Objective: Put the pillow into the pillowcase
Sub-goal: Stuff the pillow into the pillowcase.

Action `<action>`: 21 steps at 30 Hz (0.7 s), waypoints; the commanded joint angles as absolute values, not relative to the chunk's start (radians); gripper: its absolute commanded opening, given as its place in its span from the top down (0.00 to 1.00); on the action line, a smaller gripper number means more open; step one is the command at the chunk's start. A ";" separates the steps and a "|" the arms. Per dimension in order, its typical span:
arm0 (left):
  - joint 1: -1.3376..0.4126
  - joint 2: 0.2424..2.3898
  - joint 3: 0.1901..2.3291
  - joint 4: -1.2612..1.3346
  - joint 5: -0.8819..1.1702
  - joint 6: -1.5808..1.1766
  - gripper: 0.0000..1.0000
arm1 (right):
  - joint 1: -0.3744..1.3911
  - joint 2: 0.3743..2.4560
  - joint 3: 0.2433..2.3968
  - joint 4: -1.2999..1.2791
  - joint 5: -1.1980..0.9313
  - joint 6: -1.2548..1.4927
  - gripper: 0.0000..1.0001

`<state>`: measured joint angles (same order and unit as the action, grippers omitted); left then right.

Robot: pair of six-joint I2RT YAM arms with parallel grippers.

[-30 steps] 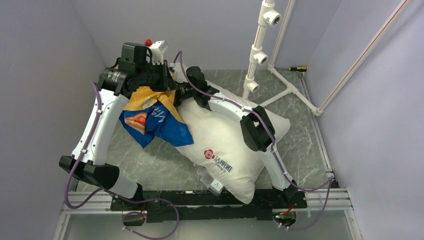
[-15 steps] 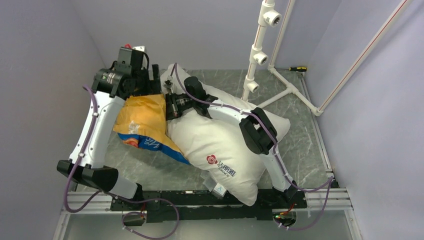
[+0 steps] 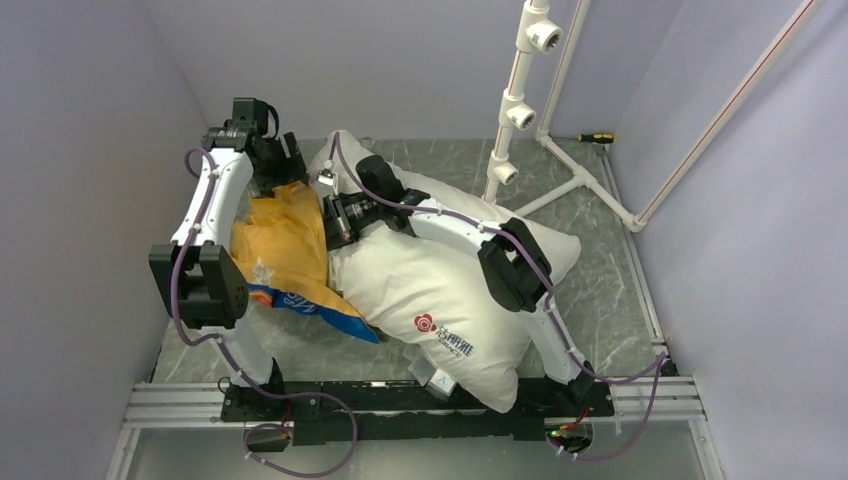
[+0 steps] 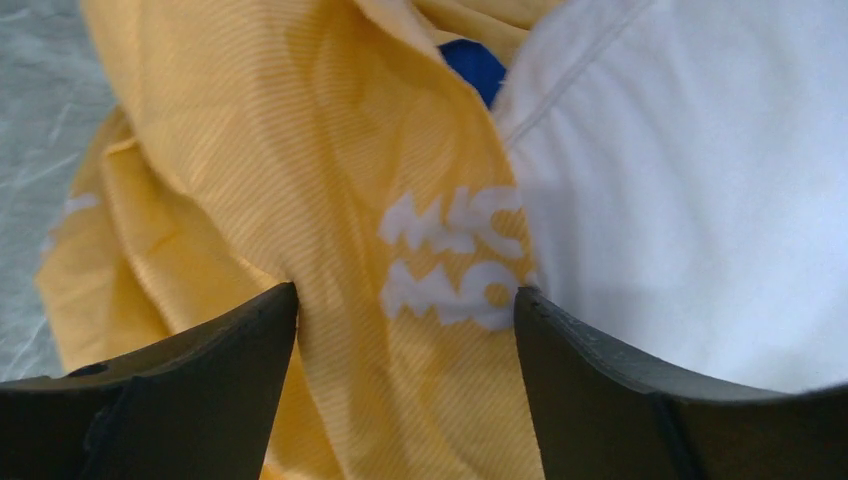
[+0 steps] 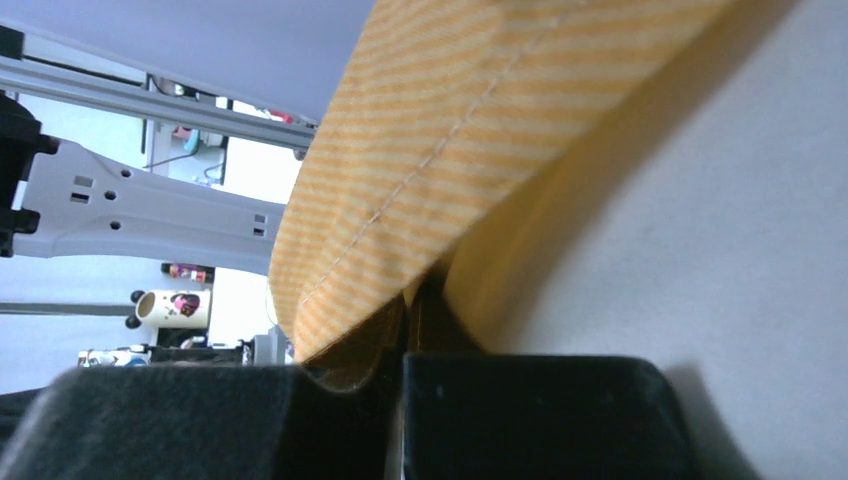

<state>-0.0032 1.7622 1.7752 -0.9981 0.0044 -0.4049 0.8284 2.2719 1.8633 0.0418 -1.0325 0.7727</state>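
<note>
Pillowcase [image 3: 285,250] now lies yellow side up on the table [image 3: 600,250], touching the pillow [image 3: 440,290], because my left gripper [image 4: 405,300] just let go and hangs open, while my right gripper [image 5: 405,335] pinches its edge, so the pillow is not in yet.

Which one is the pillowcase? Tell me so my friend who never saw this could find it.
Find the big white pillow lying across the middle of the grey table. Between it and the left arm lies a crumpled cloth: the pillowcase. It is the only coloured fabric, orange-yellow with a blue edge nearest the arm bases, while the pillow is white with a red logo.
</note>
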 commanded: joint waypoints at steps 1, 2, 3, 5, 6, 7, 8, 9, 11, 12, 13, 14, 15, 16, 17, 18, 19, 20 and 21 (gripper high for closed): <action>-0.012 1.746 1.744 -0.848 0.126 -0.406 0.26 | 0.865 2.275 1.886 -0.246 -1.115 0.667 0.99; -0.012 1.746 1.734 -0.837 0.119 -0.407 0.37 | 0.865 2.269 1.897 -0.276 -1.099 0.641 0.97; -0.011 1.750 1.729 -0.835 0.105 -0.408 0.48 | 0.864 2.262 1.912 -0.316 -1.081 0.611 0.95; -0.007 1.762 1.724 -0.850 0.087 -0.395 0.71 | 0.857 2.246 1.956 -0.416 -1.024 0.534 0.86; -0.002 1.767 1.726 -0.864 0.084 -0.392 0.80 | 0.851 2.233 1.980 -0.468 -0.991 0.492 0.81; -0.002 1.770 1.727 -0.872 0.087 -0.389 0.86 | 0.846 2.216 1.999 -0.511 -0.955 0.458 0.76; -0.002 1.767 1.727 -0.879 0.091 -0.387 0.92 | 0.841 2.198 2.019 -0.555 -0.912 0.421 0.69; -0.002 1.760 1.725 -0.879 0.094 -0.382 0.96 | 0.836 2.177 2.038 -0.599 -0.840 0.385 0.62; -0.002 1.735 1.709 -0.873 0.095 -0.375 1.00 | 0.827 2.130 2.088 -0.687 -0.733 0.307 0.46; -0.002 1.721 1.699 -0.873 0.098 -0.371 1.00 | 0.821 2.106 2.101 -0.713 -0.671 0.284 0.40; -0.002 1.707 1.686 -0.877 0.098 -0.366 1.00 | 0.815 2.085 2.110 -0.728 -0.616 0.267 0.34; -0.002 1.689 1.673 -0.885 0.096 -0.363 1.00 | 0.809 2.061 2.114 -0.734 -0.570 0.254 0.30; -0.002 1.676 1.658 -0.897 0.097 -0.360 1.00 | 0.795 2.041 2.117 -0.733 -0.533 0.245 0.27; -0.002 1.660 1.640 -0.903 0.096 -0.354 1.00 | 0.783 2.024 2.115 -0.719 -0.504 0.243 0.24; -0.002 1.643 1.618 -0.904 0.099 -0.352 1.00 | 0.771 2.010 2.114 -0.697 -0.483 0.248 0.22; -0.002 1.626 1.593 -0.899 0.107 -0.353 1.00 | 0.757 2.003 2.112 -0.670 -0.471 0.259 0.19; -0.002 1.606 1.567 -0.883 0.117 -0.353 1.00 | 0.741 2.007 2.119 -0.641 -0.464 0.277 0.17; -0.002 1.588 1.539 -0.869 0.124 -0.355 1.00 | 0.728 2.023 2.139 -0.621 -0.459 0.295 0.16; -0.002 1.574 1.517 -0.858 0.127 -0.362 1.00 | 0.713 2.054 2.178 -0.613 -0.455 0.312 0.15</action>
